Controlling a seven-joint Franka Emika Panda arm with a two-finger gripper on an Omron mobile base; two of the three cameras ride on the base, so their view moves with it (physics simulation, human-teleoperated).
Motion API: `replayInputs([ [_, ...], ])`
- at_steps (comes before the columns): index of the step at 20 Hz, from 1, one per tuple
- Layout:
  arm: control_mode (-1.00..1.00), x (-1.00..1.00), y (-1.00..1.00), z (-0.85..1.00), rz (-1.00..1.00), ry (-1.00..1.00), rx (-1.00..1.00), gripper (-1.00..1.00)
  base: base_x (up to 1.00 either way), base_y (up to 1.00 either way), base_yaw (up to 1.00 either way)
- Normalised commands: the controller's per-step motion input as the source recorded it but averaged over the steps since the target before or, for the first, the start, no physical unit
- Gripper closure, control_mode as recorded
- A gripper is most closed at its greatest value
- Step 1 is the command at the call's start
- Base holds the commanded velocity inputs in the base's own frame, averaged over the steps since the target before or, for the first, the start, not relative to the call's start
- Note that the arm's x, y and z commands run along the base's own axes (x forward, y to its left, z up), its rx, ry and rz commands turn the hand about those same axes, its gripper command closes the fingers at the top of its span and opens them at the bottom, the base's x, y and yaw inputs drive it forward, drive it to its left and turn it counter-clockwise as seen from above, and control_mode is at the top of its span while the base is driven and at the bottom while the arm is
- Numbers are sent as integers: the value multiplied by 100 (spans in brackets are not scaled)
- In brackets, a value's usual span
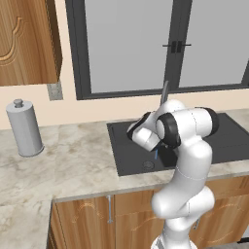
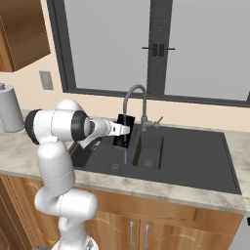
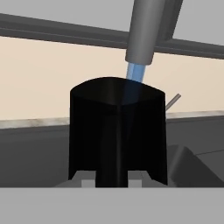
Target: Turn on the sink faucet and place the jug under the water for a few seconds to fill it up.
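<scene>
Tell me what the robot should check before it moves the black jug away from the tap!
1. Water running from the sink faucet: ok.
2. Jug under the spout: ok, the stream enters its open top.
3. Gripper shut on the jug: ok.
4. Jug upright: ok.
5. Jug full enough: cannot tell, its inside is dark; a blue streak also shows below it.
6. Sink beneath to catch spills: ok.
</scene>
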Motion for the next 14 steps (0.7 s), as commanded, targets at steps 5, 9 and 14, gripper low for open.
replayInputs([
  [5, -100, 0, 0, 0, 0, 0, 0, 100, 0, 0, 0],
  [9, -100, 0, 0, -1, 0, -1, 0, 100, 0, 0, 0],
  [14, -100, 0, 0, -3, 0, -1, -2, 100, 0, 0, 0],
])
